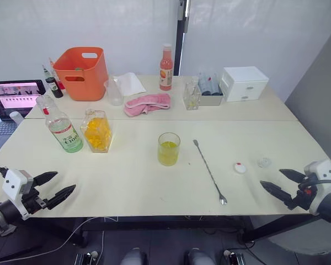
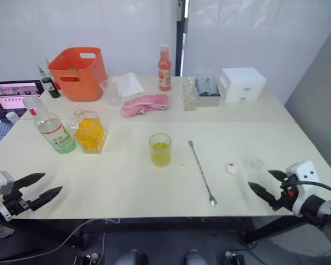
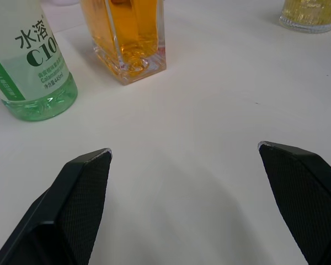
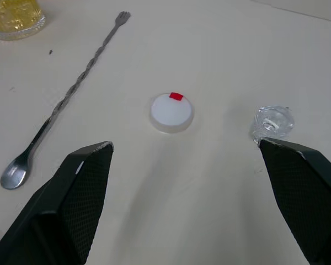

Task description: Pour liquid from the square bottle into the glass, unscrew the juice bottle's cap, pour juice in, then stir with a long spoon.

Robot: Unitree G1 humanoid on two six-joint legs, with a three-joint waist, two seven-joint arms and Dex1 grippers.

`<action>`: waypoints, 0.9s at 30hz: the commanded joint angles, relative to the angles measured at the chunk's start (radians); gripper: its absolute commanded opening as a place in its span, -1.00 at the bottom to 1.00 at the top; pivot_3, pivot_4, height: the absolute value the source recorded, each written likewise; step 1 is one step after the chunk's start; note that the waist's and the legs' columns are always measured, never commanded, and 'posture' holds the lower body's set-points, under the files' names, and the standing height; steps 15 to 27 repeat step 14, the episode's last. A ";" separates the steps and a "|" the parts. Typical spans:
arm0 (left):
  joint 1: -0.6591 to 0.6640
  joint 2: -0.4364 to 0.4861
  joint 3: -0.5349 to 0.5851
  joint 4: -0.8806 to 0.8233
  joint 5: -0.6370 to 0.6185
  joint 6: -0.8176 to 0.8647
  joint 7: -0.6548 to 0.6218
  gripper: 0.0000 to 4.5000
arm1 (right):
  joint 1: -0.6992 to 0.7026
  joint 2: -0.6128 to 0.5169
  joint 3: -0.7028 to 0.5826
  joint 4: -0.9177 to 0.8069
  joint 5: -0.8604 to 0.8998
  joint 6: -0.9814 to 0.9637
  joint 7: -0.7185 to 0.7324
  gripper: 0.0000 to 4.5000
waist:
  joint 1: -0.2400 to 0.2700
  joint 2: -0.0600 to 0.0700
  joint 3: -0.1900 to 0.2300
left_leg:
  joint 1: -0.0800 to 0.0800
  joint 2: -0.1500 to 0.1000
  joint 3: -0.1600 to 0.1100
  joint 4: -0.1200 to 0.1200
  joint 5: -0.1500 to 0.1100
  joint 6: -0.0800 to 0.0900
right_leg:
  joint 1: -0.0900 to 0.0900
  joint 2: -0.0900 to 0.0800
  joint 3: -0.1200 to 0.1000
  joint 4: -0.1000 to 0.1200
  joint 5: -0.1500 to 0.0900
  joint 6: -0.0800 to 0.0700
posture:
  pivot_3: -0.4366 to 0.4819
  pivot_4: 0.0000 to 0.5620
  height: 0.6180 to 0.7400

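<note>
Looks like pouring's done and stirring's coming up: both the left gripper (image 1: pixel 54 187) and right gripper (image 1: pixel 278 181) are sitting spread and empty, so the right one's needing to grab the spoon (image 1: pixel 209 171) lying at its 10 o'clock, then dip it in the glass (image 1: pixel 168 149).

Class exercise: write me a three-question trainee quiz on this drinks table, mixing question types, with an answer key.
1. True or false: the cap is screwed onto the juice bottle.
2. What lies between the glass and the cap?
A. pink cloth
B. long spoon
C. orange bucket
3. Fill in: both the left gripper and the right gripper are ____ and hold nothing.

Key: 1 false; 2 B; 3 open.
</note>
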 commanded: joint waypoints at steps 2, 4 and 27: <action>0.006 0.005 0.017 -0.015 0.003 -0.026 0.006 1.00 | -0.013 -0.004 -0.010 0.013 0.008 -0.049 0.009 0.98 | 0.002 0.000 0.000 | 0.000 0.000 0.000 0.000 0.000 0.000 | 0.000 0.000 0.000 0.000 0.000 0.000 | -0.05 -0.47 0.59; 0.006 0.005 0.016 -0.015 0.003 -0.027 0.007 1.00 | -0.012 -0.006 -0.008 0.017 0.010 -0.054 0.009 0.98 | 0.002 0.000 0.000 | 0.000 0.000 0.000 0.000 0.000 0.000 | 0.000 0.000 0.000 0.000 0.000 0.000 | -0.05 -0.47 0.59; 0.006 0.008 0.018 0.016 0.017 -0.062 0.002 1.00 | -0.050 -0.025 0.031 0.054 -0.005 -0.066 0.013 0.98 | 0.001 0.000 0.000 | 0.000 0.000 0.000 0.000 0.000 0.000 | 0.000 0.000 0.000 0.001 0.000 0.000 | -0.05 -0.47 0.59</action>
